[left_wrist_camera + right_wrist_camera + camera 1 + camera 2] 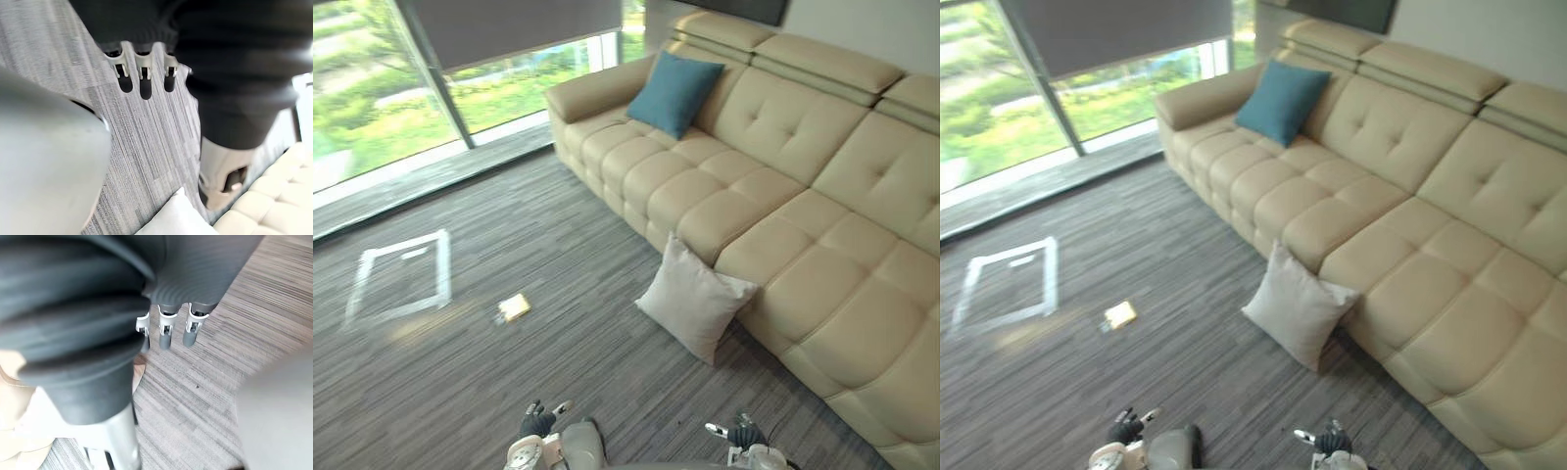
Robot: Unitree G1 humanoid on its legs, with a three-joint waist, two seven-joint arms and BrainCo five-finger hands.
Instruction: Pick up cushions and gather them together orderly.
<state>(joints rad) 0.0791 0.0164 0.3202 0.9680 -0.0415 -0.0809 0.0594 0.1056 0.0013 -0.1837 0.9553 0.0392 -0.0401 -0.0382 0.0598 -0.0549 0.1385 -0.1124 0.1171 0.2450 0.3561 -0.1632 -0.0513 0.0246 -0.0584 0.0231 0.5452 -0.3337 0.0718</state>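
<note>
A teal cushion leans upright against the backrest at the far left end of the beige sofa. On the carpet, a light grey cushion stands tilted against the sofa's front, and its corner also shows in the left wrist view. My left hand hangs low at the bottom edge, well short of the grey cushion, fingers relaxed and holding nothing. My right hand hangs at the bottom right, below that cushion, its fingers straight and empty.
A small yellow object lies on the grey striped carpet to the left. Farther left is a white taped square. Floor-to-ceiling windows run along the back left. The sofa blocks the whole right side.
</note>
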